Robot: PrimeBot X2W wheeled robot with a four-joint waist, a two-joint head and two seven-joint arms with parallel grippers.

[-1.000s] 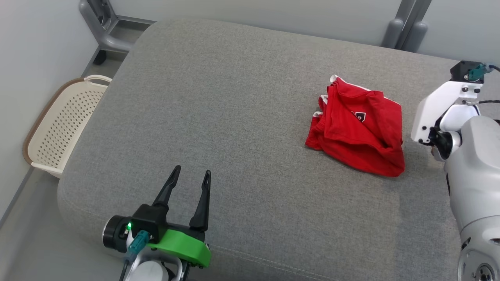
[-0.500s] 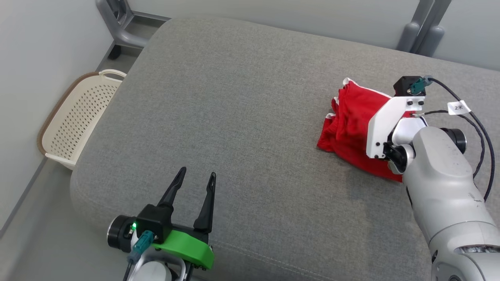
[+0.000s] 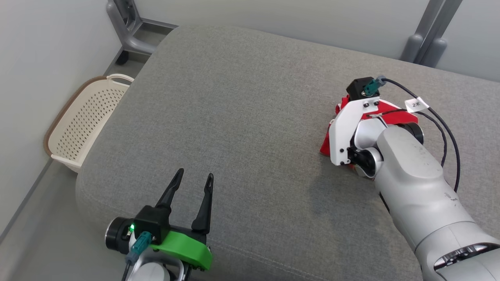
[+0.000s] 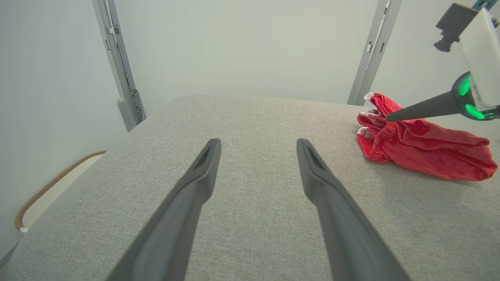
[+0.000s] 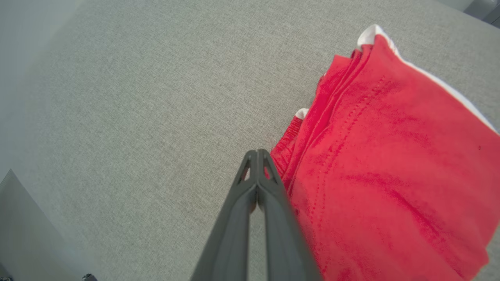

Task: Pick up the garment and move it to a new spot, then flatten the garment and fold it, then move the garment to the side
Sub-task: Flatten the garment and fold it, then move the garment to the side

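The garment [image 3: 325,143] is a crumpled red piece with white trim, lying on the right half of the grey cushion [image 3: 242,117]. My right wrist covers most of it in the head view. In the right wrist view my right gripper [image 5: 258,154] is shut with nothing between its fingers, tips over the garment's [image 5: 383,164] left edge. The left wrist view shows that gripper's tip [image 4: 387,116] at the near top of the garment [image 4: 425,150]; whether it touches I cannot tell. My left gripper [image 3: 195,173] stands open and empty near the cushion's front left [image 4: 258,141].
A cream perforated basket [image 3: 78,121] sits on the floor left of the cushion, against the wall. Grey metal frame legs stand behind the cushion at back left [image 3: 129,27] and back right [image 3: 425,39]. The cushion's middle is bare fabric.
The head camera has shifted. My right arm has swung left from beside the garment to over it, still shut. The left gripper has kept its place and stays open.
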